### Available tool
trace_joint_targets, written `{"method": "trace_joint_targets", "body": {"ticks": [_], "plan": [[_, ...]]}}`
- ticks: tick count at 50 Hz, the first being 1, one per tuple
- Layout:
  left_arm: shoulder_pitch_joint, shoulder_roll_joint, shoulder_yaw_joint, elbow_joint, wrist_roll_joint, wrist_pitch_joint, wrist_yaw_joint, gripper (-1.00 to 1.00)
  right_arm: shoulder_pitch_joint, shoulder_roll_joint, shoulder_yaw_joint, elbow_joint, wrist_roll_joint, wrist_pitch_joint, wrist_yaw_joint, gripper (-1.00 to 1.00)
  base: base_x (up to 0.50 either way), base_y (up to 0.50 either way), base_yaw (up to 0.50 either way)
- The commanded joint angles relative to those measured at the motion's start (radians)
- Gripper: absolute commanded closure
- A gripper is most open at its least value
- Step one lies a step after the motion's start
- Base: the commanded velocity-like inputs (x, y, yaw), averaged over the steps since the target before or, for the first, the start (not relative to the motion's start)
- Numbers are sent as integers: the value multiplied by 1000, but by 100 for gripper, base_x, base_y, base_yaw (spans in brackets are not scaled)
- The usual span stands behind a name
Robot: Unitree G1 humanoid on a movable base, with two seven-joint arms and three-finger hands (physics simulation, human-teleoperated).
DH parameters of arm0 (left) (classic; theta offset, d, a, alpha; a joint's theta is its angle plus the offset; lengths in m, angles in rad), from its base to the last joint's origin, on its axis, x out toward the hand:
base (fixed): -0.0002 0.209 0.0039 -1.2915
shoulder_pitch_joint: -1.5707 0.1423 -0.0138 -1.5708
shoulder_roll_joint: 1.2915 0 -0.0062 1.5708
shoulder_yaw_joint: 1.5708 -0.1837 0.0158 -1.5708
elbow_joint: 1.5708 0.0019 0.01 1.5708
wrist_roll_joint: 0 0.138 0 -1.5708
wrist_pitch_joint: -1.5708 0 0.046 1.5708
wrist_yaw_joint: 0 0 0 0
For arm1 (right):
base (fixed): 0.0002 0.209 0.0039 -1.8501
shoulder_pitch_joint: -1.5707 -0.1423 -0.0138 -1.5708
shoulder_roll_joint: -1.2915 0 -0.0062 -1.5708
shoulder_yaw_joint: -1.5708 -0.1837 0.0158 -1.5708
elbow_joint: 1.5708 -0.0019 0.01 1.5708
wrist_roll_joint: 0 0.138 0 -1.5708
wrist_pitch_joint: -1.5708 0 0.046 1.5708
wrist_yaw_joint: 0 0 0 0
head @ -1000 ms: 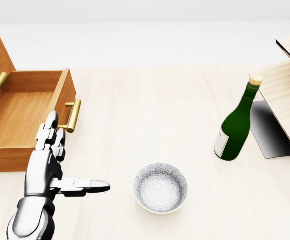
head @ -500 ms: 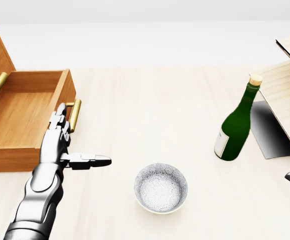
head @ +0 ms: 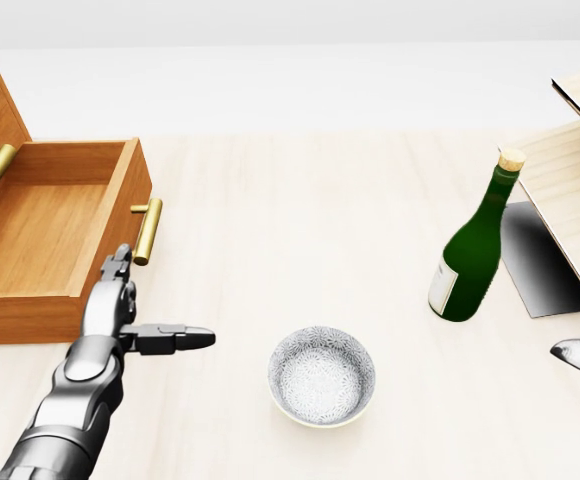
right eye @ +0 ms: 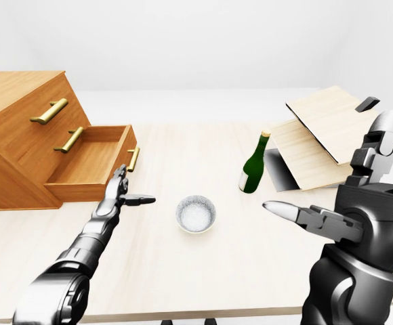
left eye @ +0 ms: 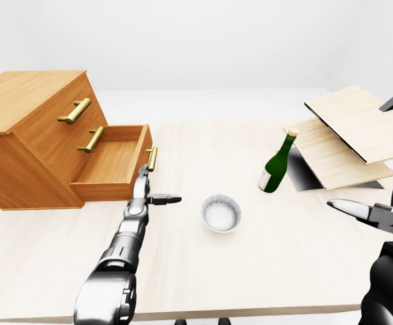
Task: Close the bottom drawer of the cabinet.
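Note:
The wooden cabinet (left eye: 27,122) stands at the left of the table. Its bottom drawer (left eye: 115,162) is pulled out, empty, with a brass handle (head: 148,231) on its face. My left hand (head: 140,315) is open, fingers stretched toward the drawer's face just below the handle, thumb pointing right. I cannot tell whether the fingertips touch the wood. My right hand (right eye: 359,196) is open and raised at the right of the right-eye view, far from the cabinet.
A patterned white bowl (head: 322,376) sits near the table's middle. A green corked bottle (head: 472,250) stands to its right. Light wooden boards (left eye: 349,139) lean in a stack at the far right. Two more brass handles (left eye: 74,110) are on the closed upper drawers.
My left hand has reached further toward the drawer's face, fingers lower and flatter. My right fingertip has come further into the head view at the right edge.

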Motion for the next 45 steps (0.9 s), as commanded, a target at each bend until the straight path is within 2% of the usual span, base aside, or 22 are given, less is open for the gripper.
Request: {"method": "trace_joint_targets", "body": {"ticks": [1, 13, 14, 21, 37, 45], "plan": [[-16, 9, 6, 46, -10, 0, 5, -100, 3, 2, 8, 11, -8, 0, 7, -100, 0, 0, 0], [-28, 55, 40, 56, -65, 0, 42, -100, 0, 2, 18, 11, -21, 0, 14, -100, 0, 0, 0], [-44, 102, 99, 120, -110, 0, 102, -100, -1, 1, 17, 5, -16, 0, 14, -100, 0, 0, 0], [-48, 125, 90, 135, -150, 0, 117, -100, -12, -5, 13, -6, -11, 0, 6, -100, 0, 0, 0], [-50, 151, 100, 153, -172, 0, 155, -100, -5, -1, 13, -1, -12, 0, 10, -100, 0, 0, 0], [-49, 178, 124, 159, -201, 0, 268, -100, -10, -4, 11, -7, -8, 0, 6, -100, 0, 0, 0]]}}
